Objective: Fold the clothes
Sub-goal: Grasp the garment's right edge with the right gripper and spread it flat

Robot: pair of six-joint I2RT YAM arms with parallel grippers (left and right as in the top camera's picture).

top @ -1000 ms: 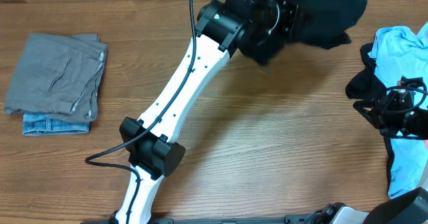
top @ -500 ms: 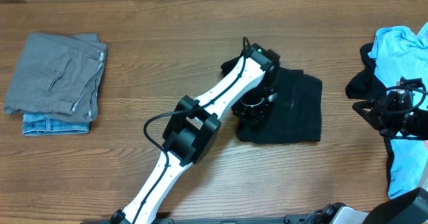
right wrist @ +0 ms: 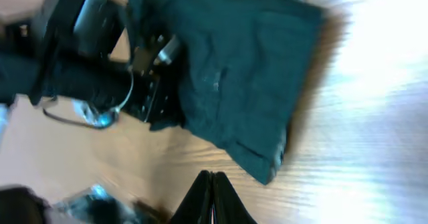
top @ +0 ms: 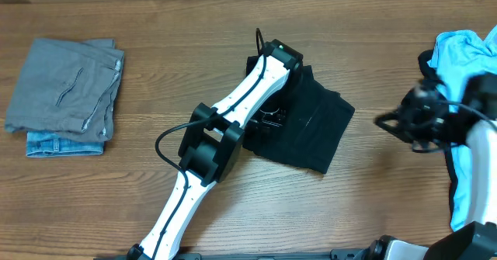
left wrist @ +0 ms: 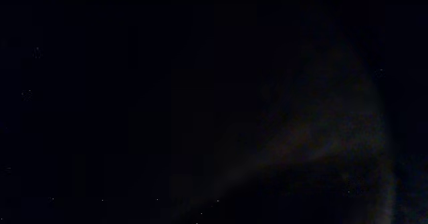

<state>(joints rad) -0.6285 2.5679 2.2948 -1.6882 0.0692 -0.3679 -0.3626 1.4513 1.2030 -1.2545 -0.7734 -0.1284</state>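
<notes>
Tabletop [top: 194,50]: bare wood. The work area has moved from the far edge to the centre.

Black garment [top: 314,128]: a second ago it hung in the air at the far right of the table. Half a second ago it lay flat, square to the table edges. Now it is skewed, with one corner pointing near-right and its left part hidden under the left arm. It sits mid-table, well apart from both piles. The right wrist view shows the garment [right wrist: 247,57] lying in a flat block with a hem at the lower edge.

Blue garment [top: 466,50] on dark cloth at the right edge: unchanged. Grey trousers [top: 66,85] on denim jeans [top: 62,145], far left: unchanged.

Left arm [top: 233,109]: has swung slightly left since the last frame, and the cloth turned with it. Judgement: it is dragging or squaring the garment rather than folding it.

Right arm [top: 470,175]: no longer parked over the blue pile. It has come in toward the garment and is motion-blurred overhead.

Left gripper [top: 269,120]: down on the garment's left part. Its wrist camera shows only black, so it is pressed into cloth. Cannot tell whether its fingers pinch fabric or lie flat.

Right gripper [right wrist: 212,198]: fingers pressed together, holding nothing, clear of the cloth and aimed at its near edge.

Meaning for the task: laydown is done but orientation is still being corrected. Expect a two-arm fold next, once the right fingers open.
</notes>
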